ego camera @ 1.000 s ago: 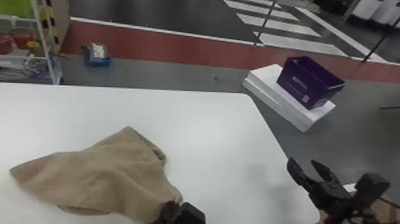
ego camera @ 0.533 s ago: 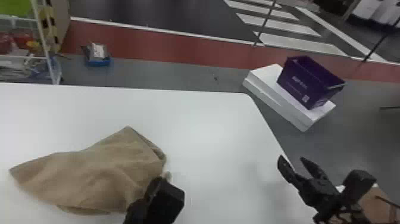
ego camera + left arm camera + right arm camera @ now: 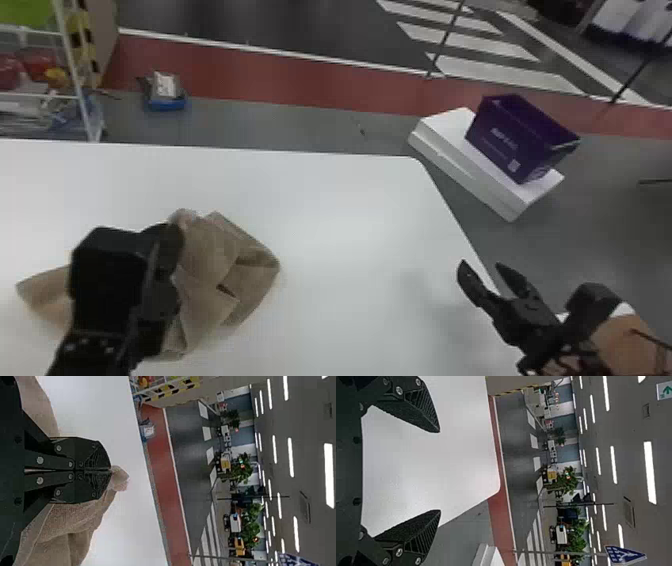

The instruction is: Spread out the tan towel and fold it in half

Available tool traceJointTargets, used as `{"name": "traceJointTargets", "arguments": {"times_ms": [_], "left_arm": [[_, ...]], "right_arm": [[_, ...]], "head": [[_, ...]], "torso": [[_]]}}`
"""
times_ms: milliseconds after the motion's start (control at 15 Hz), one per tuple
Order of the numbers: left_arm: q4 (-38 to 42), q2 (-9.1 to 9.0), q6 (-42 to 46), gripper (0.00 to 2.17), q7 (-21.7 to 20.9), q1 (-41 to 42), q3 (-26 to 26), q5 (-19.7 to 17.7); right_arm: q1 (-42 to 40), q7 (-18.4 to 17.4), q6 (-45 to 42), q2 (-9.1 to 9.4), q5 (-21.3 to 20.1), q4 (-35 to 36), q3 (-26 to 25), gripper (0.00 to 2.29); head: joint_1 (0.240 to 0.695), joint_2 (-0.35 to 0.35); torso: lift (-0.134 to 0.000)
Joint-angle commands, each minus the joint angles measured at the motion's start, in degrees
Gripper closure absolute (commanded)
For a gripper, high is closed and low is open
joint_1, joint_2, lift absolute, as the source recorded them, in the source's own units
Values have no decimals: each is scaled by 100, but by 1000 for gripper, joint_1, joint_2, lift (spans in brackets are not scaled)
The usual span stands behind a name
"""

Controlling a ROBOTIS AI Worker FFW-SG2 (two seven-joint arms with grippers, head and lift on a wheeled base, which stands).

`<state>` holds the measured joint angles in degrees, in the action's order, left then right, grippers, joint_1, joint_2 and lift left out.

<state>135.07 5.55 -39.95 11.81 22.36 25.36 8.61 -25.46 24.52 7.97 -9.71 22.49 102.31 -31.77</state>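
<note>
Left gripper (image 3: 110,471) now sits farther forward-left, closed on bit of tan towel (image 3: 205,270); right gripper (image 3: 481,264) wide open, empty. Towel bunched: spreading looks unfinished, folding pending.

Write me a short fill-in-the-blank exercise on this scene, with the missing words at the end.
Part of the tan towel is pinched in the ____ gripper.
With its fingers apart, the right gripper holds ____.
On the floor beyond the table, the purple box rests on ____ slabs.

Missing words: left; nothing; white.
</note>
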Motion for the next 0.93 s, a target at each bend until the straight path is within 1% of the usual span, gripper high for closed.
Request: {"name": "traceJointTargets", "arguments": {"times_ms": [0,133,333,467,533,667,733,800,867], "left_arm": [[591,60,-9,1355,-109,348,-585,-510],[863,104,9,1355,6,524,-857,-483],[1311,104,167,1355,50,876,-1552,-562],[1566,95,378,1355,67,1131,-2149,-896],[1654,78,430,1355,85,1263,-2475,-1099],[1760,51,553,1355,111,1421,-2923,-1389],[1760,51,606,1355,111,1456,-3099,-1503],[1751,34,694,1355,102,1500,-3239,-1591],[1724,16,729,1355,50,1526,-3345,-1714]], "right_arm": [[-2,9,25,-4,-34,44,48,181],[-11,114,42,4,-87,167,145,181],[-11,141,42,13,-157,290,259,181],[-2,141,60,13,-175,299,329,181],[-2,141,42,22,-184,308,356,181],[-2,141,42,57,-184,308,399,181],[-2,141,42,101,-201,343,408,181],[-20,150,42,154,-219,387,435,181],[-29,141,25,163,-236,404,523,181]], "head": [[695,-350],[695,-350],[695,-350],[695,-344],[695,-323],[695,-278],[695,-235],[695,-218],[695,-203]], "torso": [[-123],[-123],[-123],[-123],[-123],[-123],[-123],[-123],[-123]]}}
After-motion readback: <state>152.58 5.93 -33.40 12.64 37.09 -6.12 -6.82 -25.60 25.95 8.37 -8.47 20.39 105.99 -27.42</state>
